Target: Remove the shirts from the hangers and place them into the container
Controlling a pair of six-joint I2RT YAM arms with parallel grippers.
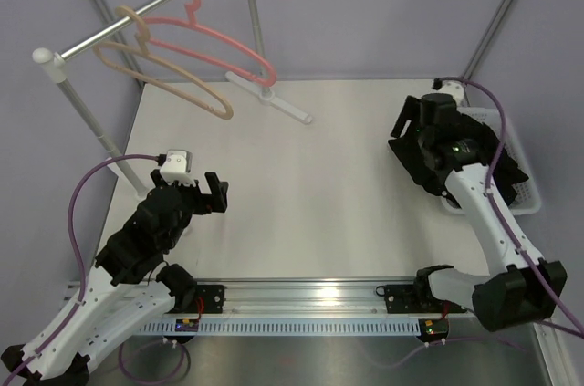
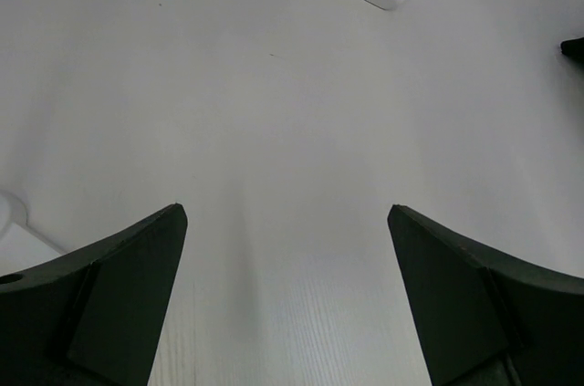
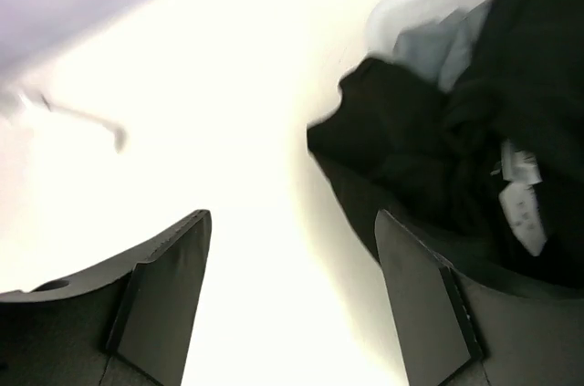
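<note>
Pink hanger and beige hanger: bare, hooked side by side on rail. White mesh basket at bench right edge. Black shirt crumpled inside, spilling over rim; grey shirt bunched beside it.

The left arm is sitting folded low, the left gripper gaping wide and empty. The right arm is reaching forward, the right gripper standing parted, gripping nothing.
</note>
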